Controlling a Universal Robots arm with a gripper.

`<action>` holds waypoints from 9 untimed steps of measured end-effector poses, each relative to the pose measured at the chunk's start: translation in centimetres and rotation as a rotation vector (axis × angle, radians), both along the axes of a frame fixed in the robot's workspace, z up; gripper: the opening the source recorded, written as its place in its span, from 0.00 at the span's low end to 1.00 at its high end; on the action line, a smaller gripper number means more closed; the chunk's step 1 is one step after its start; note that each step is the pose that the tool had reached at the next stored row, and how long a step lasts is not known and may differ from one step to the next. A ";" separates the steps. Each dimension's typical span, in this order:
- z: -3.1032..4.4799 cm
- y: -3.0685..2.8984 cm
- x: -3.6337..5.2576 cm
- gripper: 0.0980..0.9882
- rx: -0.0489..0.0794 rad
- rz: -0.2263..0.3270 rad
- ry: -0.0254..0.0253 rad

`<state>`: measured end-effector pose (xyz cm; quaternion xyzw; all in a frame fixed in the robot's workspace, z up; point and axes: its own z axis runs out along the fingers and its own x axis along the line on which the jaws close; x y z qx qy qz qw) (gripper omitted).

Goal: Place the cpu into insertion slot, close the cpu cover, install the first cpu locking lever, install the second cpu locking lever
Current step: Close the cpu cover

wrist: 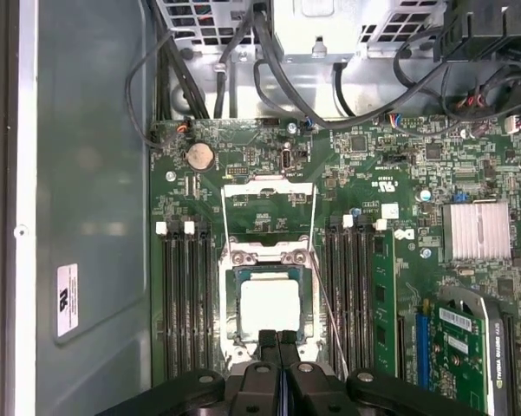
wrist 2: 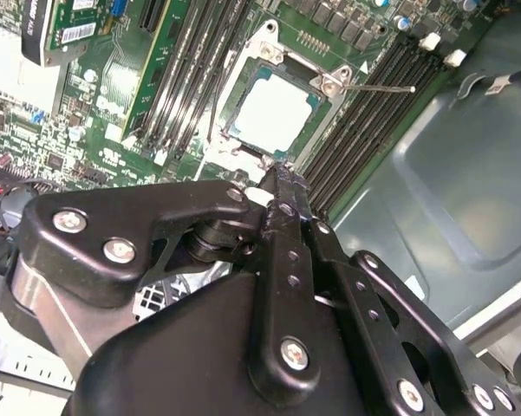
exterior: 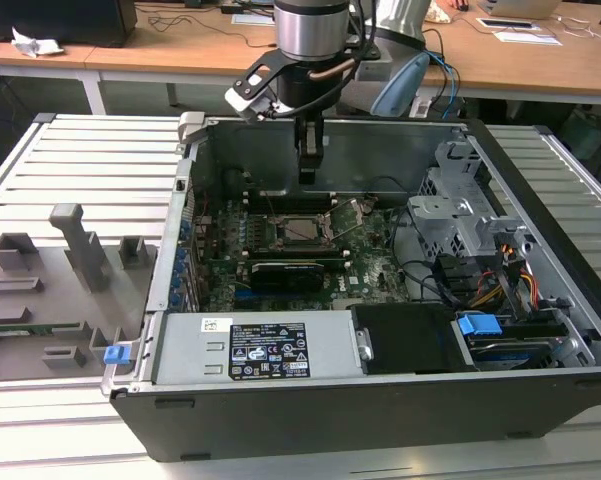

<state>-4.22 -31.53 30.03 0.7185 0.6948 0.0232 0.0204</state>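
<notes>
The cpu (wrist: 270, 305) lies in the insertion slot (exterior: 302, 229), its pale silver top showing, and the cpu cover (wrist: 235, 299) stands open. In the second wrist view the cpu (wrist 2: 273, 113) sits inside the socket's silver frame (wrist 2: 329, 82). One thin wire locking lever (wrist: 329, 325) slants loosely away from the socket, also seen as the lever (wrist 2: 381, 87). My gripper (wrist: 277, 340) hangs just above the socket's edge, fingers shut together with nothing between them. In the exterior view the gripper (exterior: 307, 175) points down over the board.
Long black memory slots (wrist: 186, 295) flank the socket on both sides. A graphics card (wrist: 468, 347) and a heat sink (wrist: 478, 230) lie nearby. Cables (wrist: 277, 69) run along the case wall. The power supply (exterior: 270, 345) and drive cage (exterior: 460, 210) border the board.
</notes>
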 end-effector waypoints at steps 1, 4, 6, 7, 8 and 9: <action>0.01 0.00 0.27 0.01 0.000 0.000 0.0001; 0.00 0.00 0.92 0.01 0.000 0.000 -0.0001; -0.03 -0.01 1.23 0.01 0.000 0.000 -0.0001; -0.02 -0.01 1.28 0.01 0.000 0.000 0.0000; -0.02 0.00 1.46 0.01 0.000 0.000 0.0000; -0.02 0.00 1.61 0.01 0.000 0.000 0.0000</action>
